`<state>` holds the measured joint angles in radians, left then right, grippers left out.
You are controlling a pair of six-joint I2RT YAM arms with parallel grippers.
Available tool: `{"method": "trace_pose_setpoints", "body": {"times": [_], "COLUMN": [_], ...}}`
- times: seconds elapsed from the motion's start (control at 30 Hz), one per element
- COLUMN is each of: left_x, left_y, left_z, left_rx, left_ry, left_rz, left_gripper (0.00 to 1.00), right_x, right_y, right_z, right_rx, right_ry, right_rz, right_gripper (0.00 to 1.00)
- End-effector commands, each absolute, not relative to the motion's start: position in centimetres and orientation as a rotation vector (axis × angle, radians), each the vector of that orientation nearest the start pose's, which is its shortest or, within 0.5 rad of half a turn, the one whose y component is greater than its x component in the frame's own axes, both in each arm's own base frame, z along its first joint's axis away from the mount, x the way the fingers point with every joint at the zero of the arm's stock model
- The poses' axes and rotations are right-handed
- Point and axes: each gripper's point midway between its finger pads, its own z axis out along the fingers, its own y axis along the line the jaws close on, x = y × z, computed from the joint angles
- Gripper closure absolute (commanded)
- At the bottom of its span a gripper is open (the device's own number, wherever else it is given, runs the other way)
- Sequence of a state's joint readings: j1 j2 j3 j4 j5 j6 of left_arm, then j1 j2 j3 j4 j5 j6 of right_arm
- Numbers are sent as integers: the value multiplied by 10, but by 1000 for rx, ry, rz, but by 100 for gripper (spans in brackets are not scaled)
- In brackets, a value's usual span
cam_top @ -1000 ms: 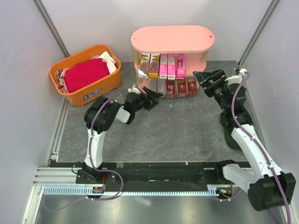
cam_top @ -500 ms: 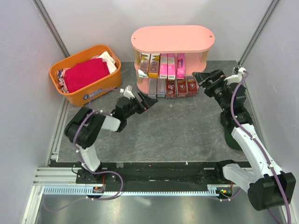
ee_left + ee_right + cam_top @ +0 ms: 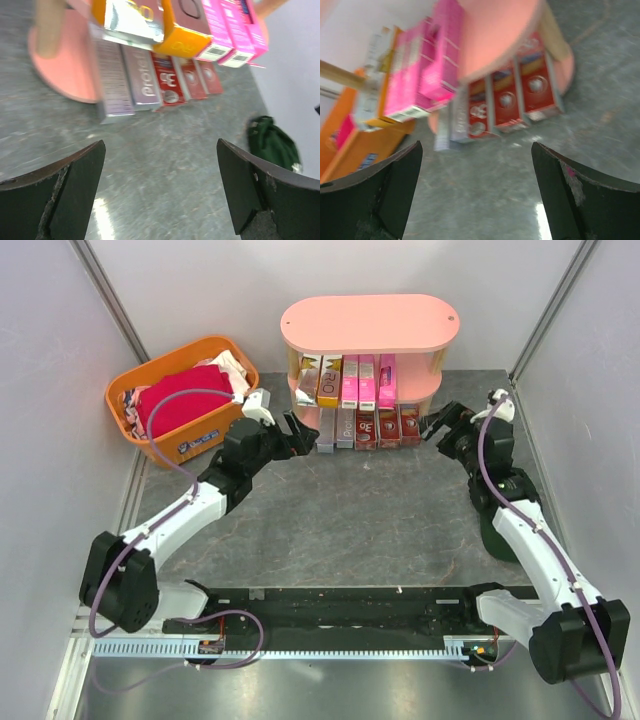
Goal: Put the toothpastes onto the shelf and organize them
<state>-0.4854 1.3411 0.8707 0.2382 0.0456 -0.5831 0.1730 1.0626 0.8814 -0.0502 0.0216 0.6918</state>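
Shelf: the pink shelf [image 3: 372,324] stands at the middle of the table's [image 3: 380,520] far edge.
Middle tier: one silver-and-gold carton [image 3: 131,19], one yellow-gold carton [image 3: 329,380] and three pink cartons [image 3: 366,381] lie side by side, their ends jutting past the front rim.
Bottom tier: two silver-grey cartons [image 3: 335,428] lie to the left and three dark red cartons [image 3: 388,427] to the right, all in one row.
Left gripper: the left gripper [image 3: 297,433] is spread wide with nothing between the jaws. It is near the silver-grey cartons but not touching them.
Right gripper: the right gripper [image 3: 437,424] is spread wide and empty. It is near the dark red cartons at the shelf's right end.
Far left corner: an orange basket [image 3: 196,445] holds a red cloth [image 3: 182,397].
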Motion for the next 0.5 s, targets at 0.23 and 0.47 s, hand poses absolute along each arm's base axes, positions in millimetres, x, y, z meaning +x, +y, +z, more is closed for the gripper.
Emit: {"method": "trace_pose_setpoints", "body": {"times": [0.23, 0.47], "left_x": [345, 334], "left_y": [-180, -158], "left_z": [193, 175], "left_rx": [-73, -104], "left_ry": [1981, 1981], "left_rz": [-514, -423], "left_gripper": [0, 0], "right_x": [335, 345], "right_y": [41, 39], "right_z": [175, 171], "right_rx": [496, 474], "right_ry": [1989, 2007], "right_rz": [221, 181], "right_gripper": [2, 2]}}
